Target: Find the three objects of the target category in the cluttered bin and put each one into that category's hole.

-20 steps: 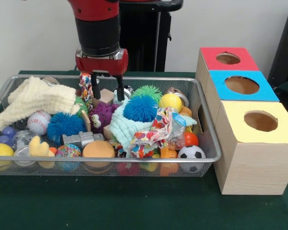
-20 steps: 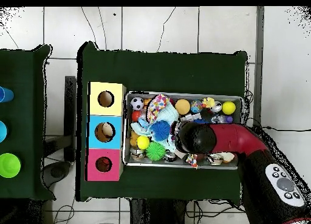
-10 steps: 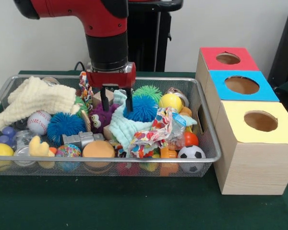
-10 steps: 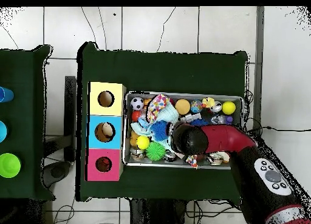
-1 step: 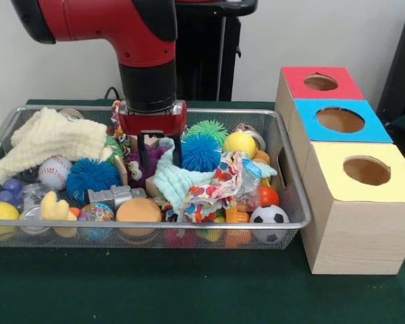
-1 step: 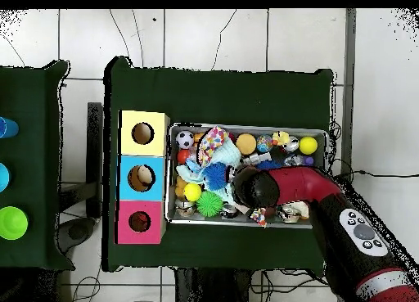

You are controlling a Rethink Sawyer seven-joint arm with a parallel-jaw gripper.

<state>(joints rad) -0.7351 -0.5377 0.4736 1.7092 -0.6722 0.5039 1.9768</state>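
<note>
Pincer [image 5: 160, 152] spread open, low among toys mid-bin [image 5: 293, 196], rims well apart

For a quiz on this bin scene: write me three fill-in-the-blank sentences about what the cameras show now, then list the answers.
1. The gripper hangs over the purple toy, just left of the spiky ____ ball in the front view.
2. The box nearest the front camera has a ____ top.
3. The soccer ball lies in the wire bin at the corner nearest the ____ box.

Missing words: blue; yellow; yellow
</note>
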